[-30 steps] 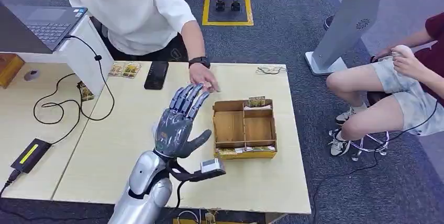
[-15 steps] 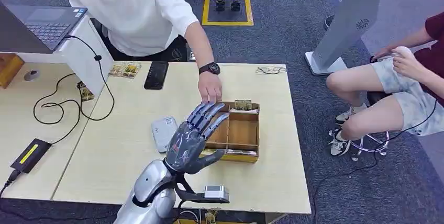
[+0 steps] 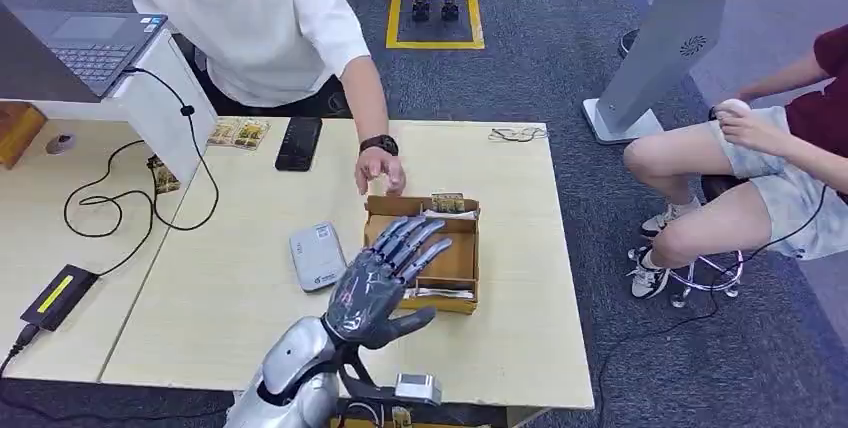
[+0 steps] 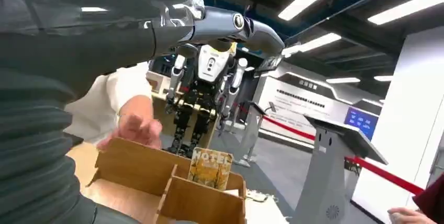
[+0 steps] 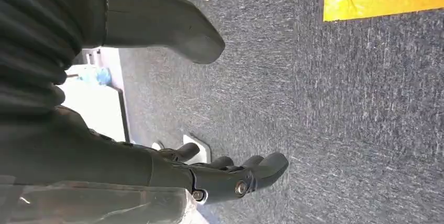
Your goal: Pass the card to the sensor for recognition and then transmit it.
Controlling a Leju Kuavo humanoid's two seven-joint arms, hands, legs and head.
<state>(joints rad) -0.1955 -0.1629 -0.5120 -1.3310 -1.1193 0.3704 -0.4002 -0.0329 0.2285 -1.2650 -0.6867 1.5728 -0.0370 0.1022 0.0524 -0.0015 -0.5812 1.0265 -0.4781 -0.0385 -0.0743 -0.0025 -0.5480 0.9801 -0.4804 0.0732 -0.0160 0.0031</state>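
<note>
A: What's changed in the last sec, left to right?

B: Far left nothing: laptop (image 3: pixel 85 45), cables, black adapter (image 3: pixel 58 295) same spots. Then the white card reader (image 3: pixel 318 255), the sensor I take it, lies flat on the table (image 3: pixel 180 278) just left of my left hand's fingers; a sec ago my hand hid that spot. The left hand (image 3: pixel 385 276) has swung right, and its fingertips (image 3: pixel 425 233) are now over the wooden box.

A: Fingers?

B: Spread, slightly fanned, thumb out to the side, holding nothing. Right hand (image 5: pixel 220 177) hangs by the floor, fingers loosely apart, empty too.

A: And the box moved?

B: Yep. The person in white has slid the wooden divider box (image 3: pixel 424 253) toward me and leftward; the person's hand (image 3: pixel 380 170) is just beyond my fingertips, near the box's far left corner, off it as far as I can tell.

A: Cards?

B: The hotel card (image 4: pixel 210 167) stands upright in the box's far compartment, just past my fingertips and a bit right. More cards lie along the near edge, just beyond my thumb.

A: So for the task?

B: Pick not done yet. My guess: box is now within reach, so next I close on one card, then carry it left to the reader. Watch that person's hand, it's close.
</note>
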